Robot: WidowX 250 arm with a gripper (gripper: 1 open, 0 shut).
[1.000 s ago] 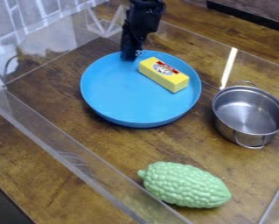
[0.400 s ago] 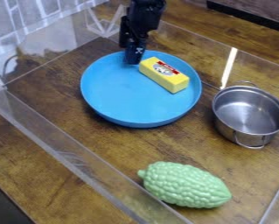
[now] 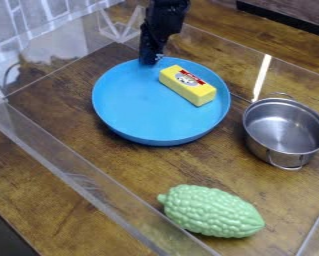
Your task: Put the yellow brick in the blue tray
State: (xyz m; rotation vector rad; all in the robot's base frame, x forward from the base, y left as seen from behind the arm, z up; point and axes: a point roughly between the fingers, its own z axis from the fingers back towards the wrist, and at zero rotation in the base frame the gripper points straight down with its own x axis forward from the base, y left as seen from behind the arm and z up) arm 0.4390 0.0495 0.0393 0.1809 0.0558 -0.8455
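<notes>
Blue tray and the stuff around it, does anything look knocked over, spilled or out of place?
Nothing stands out. The yellow brick lies flat inside the blue tray, the steel pot stands upright and empty, and the green toy rests on the table.

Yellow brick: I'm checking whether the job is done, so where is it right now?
The yellow brick lies inside the blue tray, in its upper right part, left of the steel pot and just below the claw.

Round blue plastic tray [image 3: 146, 112]: smooth, slight sheen. Right of tray, small steel pot [image 3: 285, 130]: shiny, reflective. Below tray, green gourd-shaped toy [image 3: 211, 211]: bumpy, matt. Brown wooden tabletop [image 3: 68, 110]: grained, semi-gloss.
</notes>
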